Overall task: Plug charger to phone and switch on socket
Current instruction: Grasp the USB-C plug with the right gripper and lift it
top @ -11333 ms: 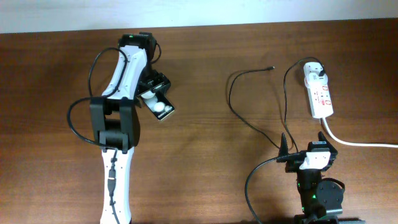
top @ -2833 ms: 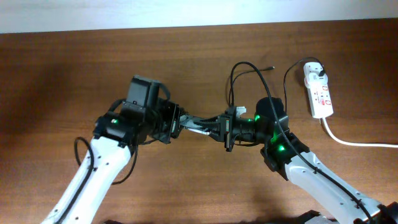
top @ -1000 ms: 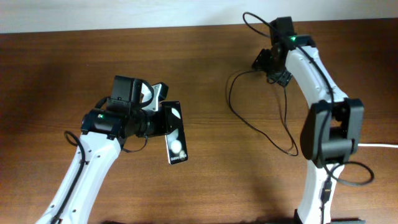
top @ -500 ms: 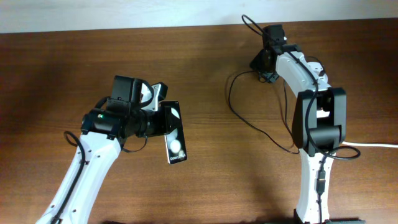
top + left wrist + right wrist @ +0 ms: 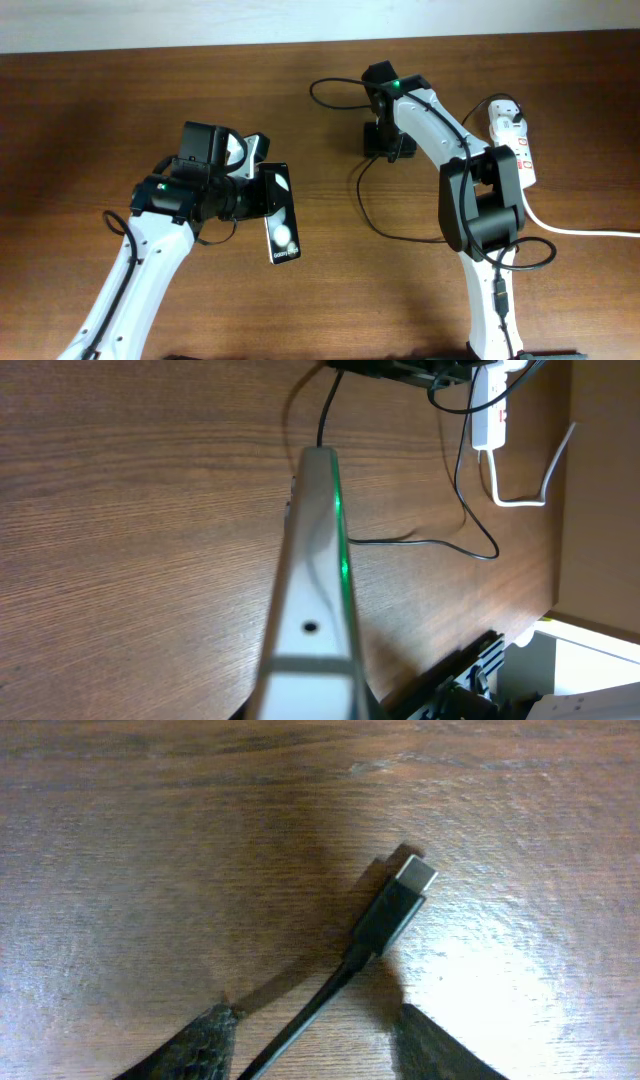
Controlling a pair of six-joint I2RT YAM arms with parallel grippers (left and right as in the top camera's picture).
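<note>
Now | right gripper (image 5: 320, 1045) spread, charger plug (image 5: 395, 905) lying just ahead | left gripper (image 5: 252, 190) grasping phone (image 5: 281, 228)

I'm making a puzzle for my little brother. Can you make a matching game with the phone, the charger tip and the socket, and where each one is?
Things:
1. phone
2. charger tip
3. socket

Places:
A. lies on the table, under the open right tool
B. white, sits at the table's right side
C. gripped by the left tool

Pairs: 1-C, 2-A, 3-B
</note>
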